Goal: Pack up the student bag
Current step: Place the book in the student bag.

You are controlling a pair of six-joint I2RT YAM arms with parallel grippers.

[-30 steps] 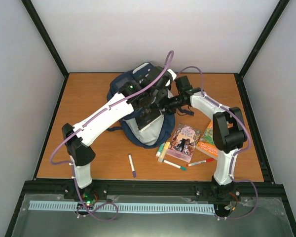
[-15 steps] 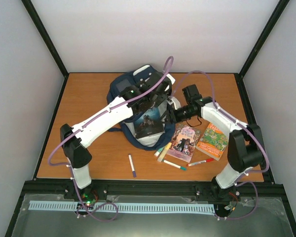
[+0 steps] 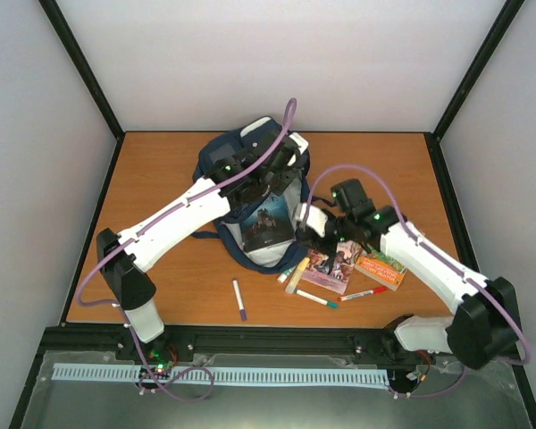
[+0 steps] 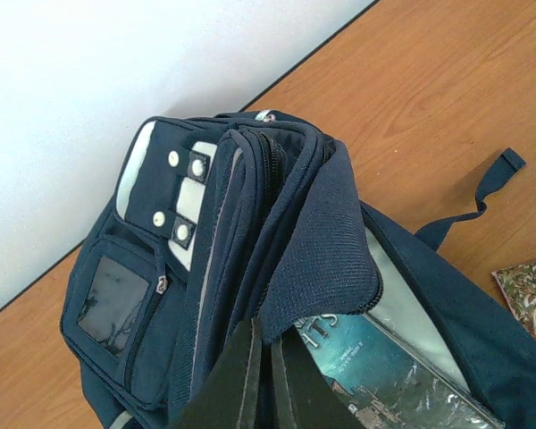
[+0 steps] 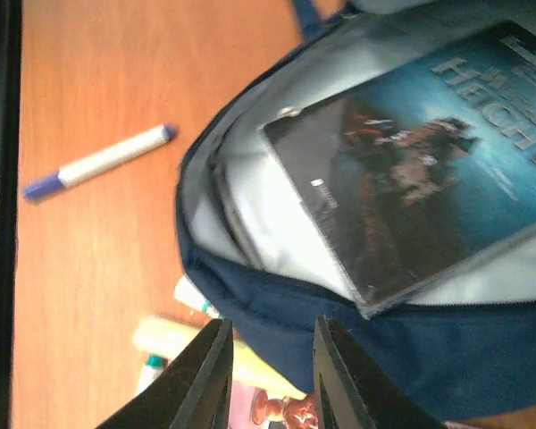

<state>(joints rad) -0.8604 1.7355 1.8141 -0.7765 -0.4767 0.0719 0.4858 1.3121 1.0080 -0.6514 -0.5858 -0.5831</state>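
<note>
Item: student bag (image 3: 213, 165) lay at centre of desk (image 3: 161, 179), mouth open, book (image 3: 268, 223) inside | judged soft, limp fabric, would sag; take hold at flap (image 4: 326, 241) or rim | left fingers (image 4: 232, 384) clenched on flap | right fingers (image 5: 205, 375) stood apart, empty.

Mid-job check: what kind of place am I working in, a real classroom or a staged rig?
Likely a staged robot test cell: a wooden table boxed in by plain white walls and a black frame, with the student bag, books and markers laid out.
</note>
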